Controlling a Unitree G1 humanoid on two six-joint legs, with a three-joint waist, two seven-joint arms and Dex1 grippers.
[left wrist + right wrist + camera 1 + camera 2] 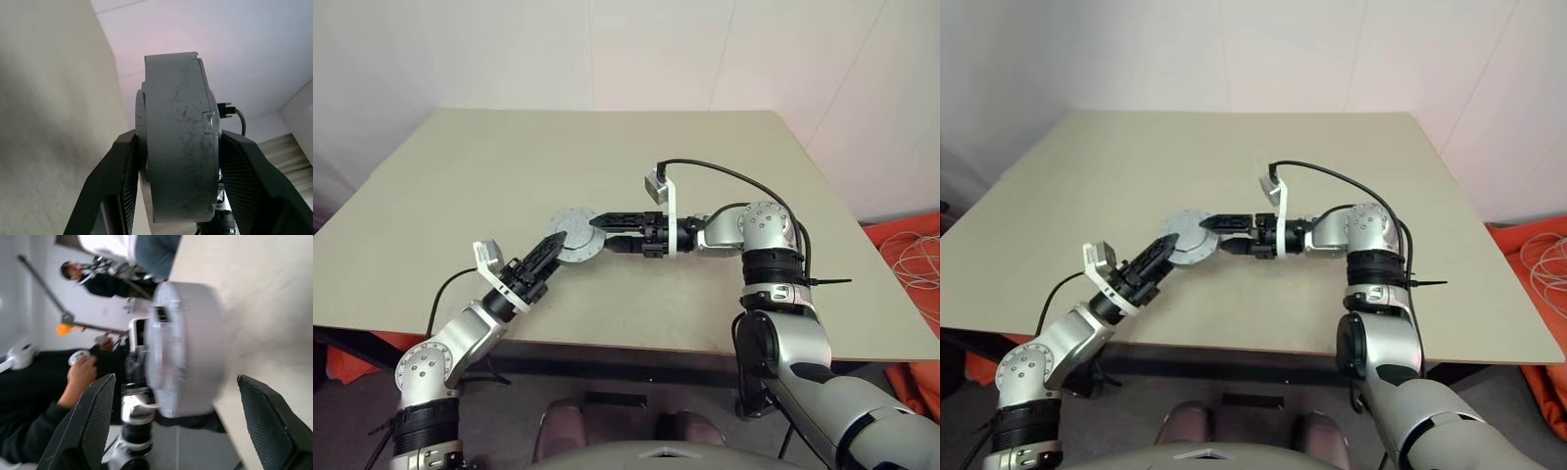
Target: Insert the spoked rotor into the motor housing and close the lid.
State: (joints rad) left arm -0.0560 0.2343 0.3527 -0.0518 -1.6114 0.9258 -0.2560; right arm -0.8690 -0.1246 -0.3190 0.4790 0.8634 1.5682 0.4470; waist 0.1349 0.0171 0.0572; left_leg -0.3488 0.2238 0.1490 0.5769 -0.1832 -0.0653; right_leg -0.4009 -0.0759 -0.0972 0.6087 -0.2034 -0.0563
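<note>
The housing (574, 235), lid on, is held just above the tabletop (460, 186), clamped by the left gripper (548, 251). The right gripper (603, 227) jaws are spread wide beside it. Seating should be checked before it is set down.

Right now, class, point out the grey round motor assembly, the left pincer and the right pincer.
grey round motor assembly (574, 229): left eye view, flat top face.
left pincer (551, 246): left eye view, between its fingertips.
right pincer (173, 418): right wrist view, between its spread fingertips.
</note>
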